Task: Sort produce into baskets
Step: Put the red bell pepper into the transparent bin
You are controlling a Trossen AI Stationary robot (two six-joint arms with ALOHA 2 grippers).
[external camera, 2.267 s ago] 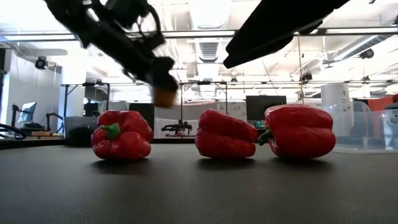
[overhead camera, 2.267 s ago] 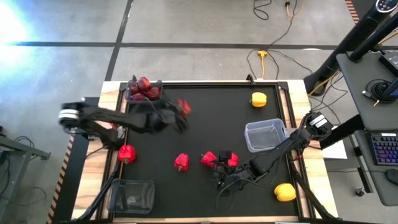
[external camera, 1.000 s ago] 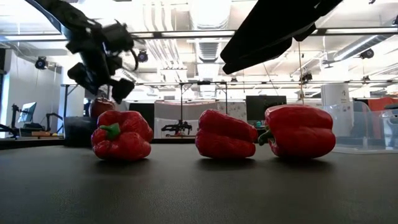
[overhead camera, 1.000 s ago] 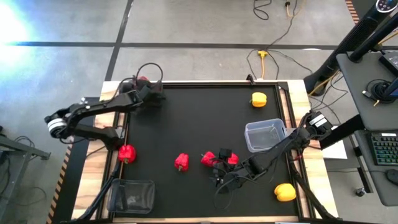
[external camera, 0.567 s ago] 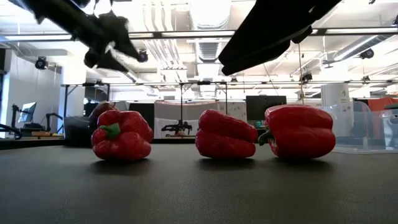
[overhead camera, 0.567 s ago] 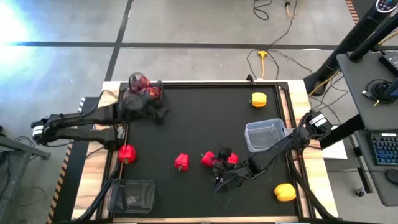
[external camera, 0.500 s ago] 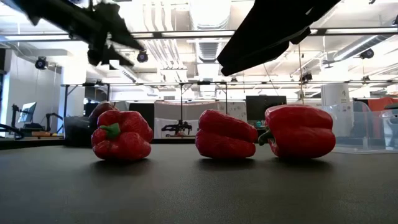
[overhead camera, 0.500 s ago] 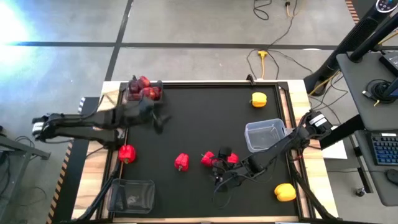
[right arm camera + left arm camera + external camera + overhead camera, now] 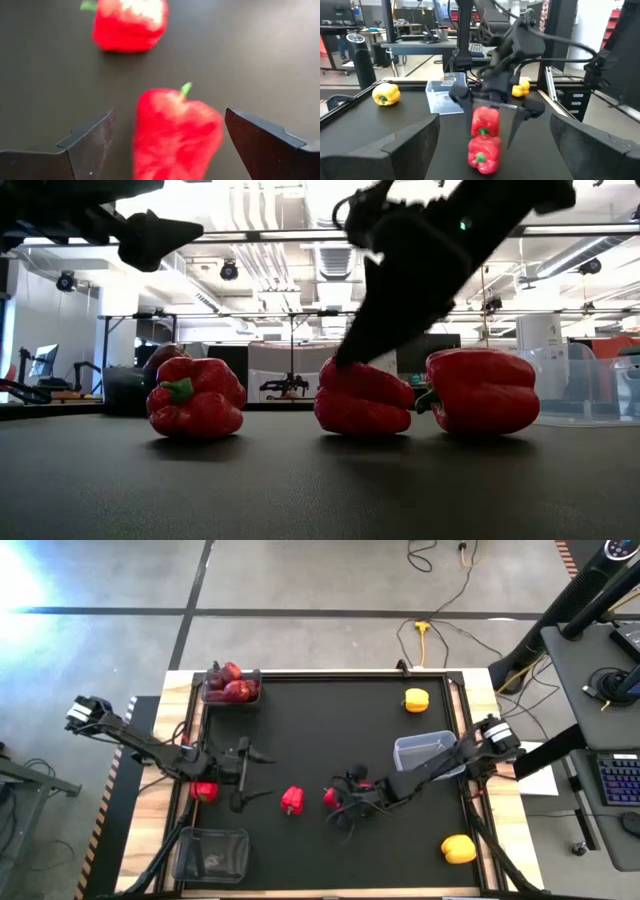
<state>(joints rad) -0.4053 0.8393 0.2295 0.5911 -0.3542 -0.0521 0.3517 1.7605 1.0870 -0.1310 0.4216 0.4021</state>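
Note:
Three red peppers lie in a row near the table's middle. A fourth red pepper lies by the left edge. My right gripper is open, slanting down over the middle red pepper, with one finger on either side of it. My left gripper is open and level, pointing toward the table's right between the left-edge pepper and the row. A basket at the far left holds maroon fruit.
A clear basket stands at the right, and a greyish one at the near left. One yellow pepper lies at the far right, another at the near right. The table's far middle is bare black mat.
My left gripper has swung away from the far-left basket toward the near edge and turned level, pointing toward the table's right. My right gripper has gone left and down until its fingers stand on either side of the middle red pepper. The peppers have not moved.

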